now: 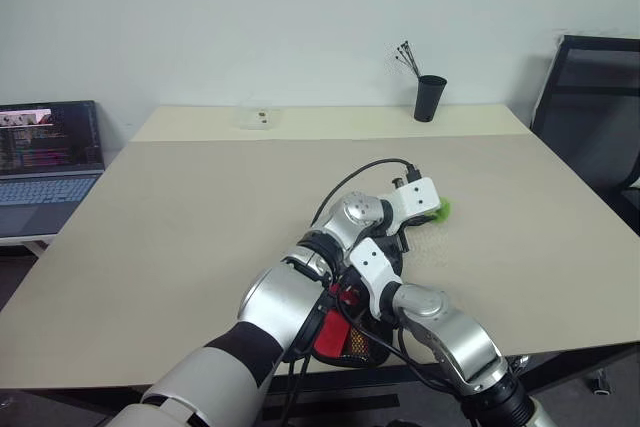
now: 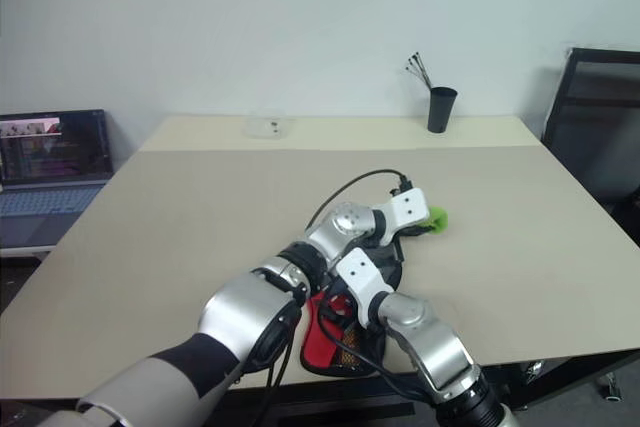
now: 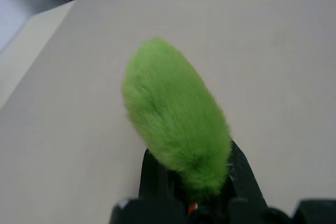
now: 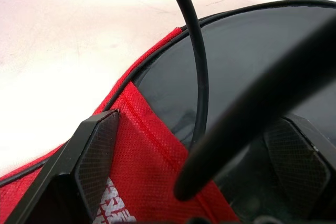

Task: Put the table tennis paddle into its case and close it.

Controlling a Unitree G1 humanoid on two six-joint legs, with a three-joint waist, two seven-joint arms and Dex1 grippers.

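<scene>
Near edge of bench (image 1: 180,247): case (image 2: 322,339) lies flat by the front rim, red side w/ black mesh up, mostly covered by both arms. R wrist view: red fabric w/ white print next to a glossy black round face w/ thin black rim, looks like the table tennis paddle (image 4: 252,77) sitting in the open case, red flap edge lying over part of it. Can't tell how far in it is, handle hidden.

R gripper (image 4: 194,166): jaws wide, one finger on either side of the red flap/black face area, low over the case. Can't tell if pads touch the fabric. Black cable (image 4: 194,51) crosses in front of the cam.

L gripper (image 1: 432,215): arm reaches past the far side of the R gripper, gripper just past the case toward bench middle. Jaws narrow, pinched on the base of a fuzzy green pom-pom (image 3: 176,124); a bit of orange/red shows at the pinch point, looks like a pull tab but too small to say. Pom-pom sticks out ahead of the fingers, above bare bench top.

Further back: rest of bench bare, small clear box (image 1: 260,117) near far edge L of centre, black cup (image 1: 430,98) w/ thin sticks at far edge R of centre. Off the bench: open laptop (image 1: 45,162) on a low stand at L, black chair (image 1: 590,112) at R. White wall behind.
</scene>
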